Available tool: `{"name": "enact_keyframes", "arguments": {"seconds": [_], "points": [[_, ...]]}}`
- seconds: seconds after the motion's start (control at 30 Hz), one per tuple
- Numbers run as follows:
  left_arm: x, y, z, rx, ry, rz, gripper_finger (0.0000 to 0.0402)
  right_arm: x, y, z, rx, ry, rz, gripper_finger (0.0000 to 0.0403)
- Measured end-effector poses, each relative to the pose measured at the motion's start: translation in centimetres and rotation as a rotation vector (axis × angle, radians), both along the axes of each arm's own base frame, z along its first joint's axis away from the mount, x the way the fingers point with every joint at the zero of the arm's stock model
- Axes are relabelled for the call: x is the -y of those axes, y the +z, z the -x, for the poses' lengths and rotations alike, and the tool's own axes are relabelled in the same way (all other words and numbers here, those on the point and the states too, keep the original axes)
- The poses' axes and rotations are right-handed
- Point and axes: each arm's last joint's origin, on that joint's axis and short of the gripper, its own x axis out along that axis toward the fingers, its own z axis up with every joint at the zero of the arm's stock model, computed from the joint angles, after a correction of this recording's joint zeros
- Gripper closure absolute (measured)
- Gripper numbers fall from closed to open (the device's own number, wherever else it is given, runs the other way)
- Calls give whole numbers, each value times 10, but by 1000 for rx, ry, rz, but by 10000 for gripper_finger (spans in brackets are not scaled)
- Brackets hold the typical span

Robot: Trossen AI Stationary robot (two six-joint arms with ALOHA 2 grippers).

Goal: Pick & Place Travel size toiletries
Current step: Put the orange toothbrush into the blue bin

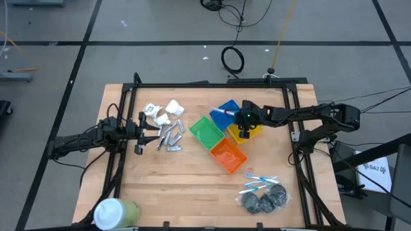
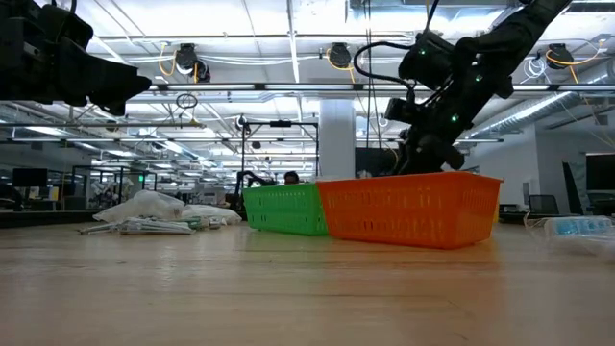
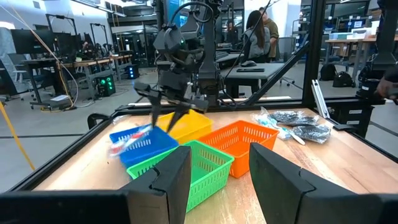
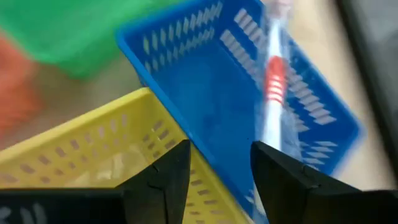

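Seen from above: pale wooden plank tabletop [image 1: 192,186] with visible grain, framed by dark metal rails, on a grey floor marked with dark lines. Near table centre, four square perforated plastic bins in a cluster: blue bin [image 1: 226,110] at twelve o'clock, yellow bin [image 1: 250,133] at three, green bin [image 1: 206,131] at nine, orange bin [image 1: 228,156] at six. Over the blue bin, a thin white-and-red stick in a clear wrapper [image 4: 272,93], reaching past the rim. Right gripper [image 1: 243,119] poised above the seam between blue and yellow bins, dark fingers partly open, the wrapped stick at the fingertips. At nine o'clock from the bins, a heap of lumpy white crinkled packets [image 1: 164,113] and, just below, a scatter of short shiny silver metal pieces [image 1: 170,138]. Left gripper [image 1: 140,133] at the left edge of that scatter, raised off the table, fingers parted with nothing between. Toward five o'clock on the table, slim blue-and-white sticks [image 1: 260,182] fanned over dark grey round wads [image 1: 264,201]. At the seven o'clock corner, a large green-and-white cylinder [image 1: 117,212] on end. From table height: open industrial hall with bright ceiling lights, exposed pipes and distant workbenches; from the left wrist, people [image 3: 260,32] at desks well behind the table.
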Motion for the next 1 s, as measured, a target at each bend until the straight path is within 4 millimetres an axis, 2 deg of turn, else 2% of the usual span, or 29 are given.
{"name": "enact_keyframes", "arguments": {"seconds": [0.1, 0.33, 0.5, 0.67, 0.9, 1.0], "points": [[0, 0, 0, 0, 0, 0, 243, 2, 0, 1, -19, -52, 62, 249], [0, 0, 0, 0, 0, 0, 243, -2, 3, -1, -14, -12, 85, 251], [0, 0, 0, 0, 0, 0, 243, 1, 21, -4, 98, -35, 210, 258], [0, 0, 0, 0, 0, 0, 243, 24, 40, -3, 200, -103, 388, 273], [0, 0, 0, 0, 0, 0, 243, 71, 17, -4, 126, -150, 245, 297], [0, 0, 0, -1, -1, 0, 243, 78, 10, -10, 73, -145, 227, 300]]}}
